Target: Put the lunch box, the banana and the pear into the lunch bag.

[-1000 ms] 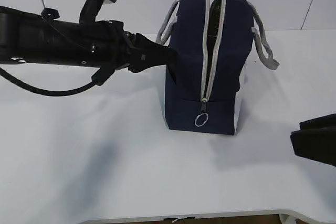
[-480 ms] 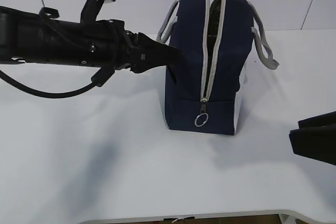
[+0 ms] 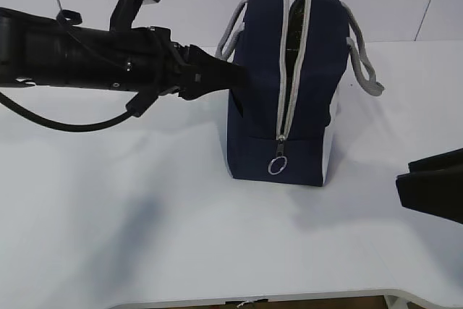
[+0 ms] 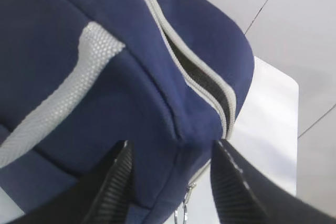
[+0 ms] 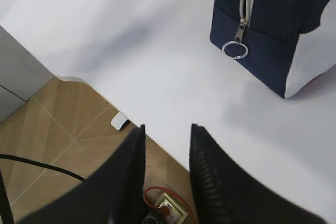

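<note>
Although the white table [image 3: 145, 236] fills most of the exterior view, only the lunch bag [image 3: 260, 92] stands on it, upright and near the far edge. Its grey zipper [image 3: 289, 70] is parted along the top and down the near end (dark interior visible, contents not discernible), with the ring pull [image 3: 278, 166] hanging low on that end. One grey handle [image 3: 365, 63] droops on the bag's right side; the other [image 3: 230, 34] is partly hidden behind the left arm.

Left gripper [image 4: 170, 174]: fingers spread, at the bag's left side around mid-height; whether the pads [image 4: 113, 182] touch the fabric cannot be told, and in the exterior view the tips are lost against the navy cloth.

Right gripper [image 5: 165, 169]: fingers apart, empty, hanging over the table edge well right of the bag; cut off by the frame in the exterior view.
</note>
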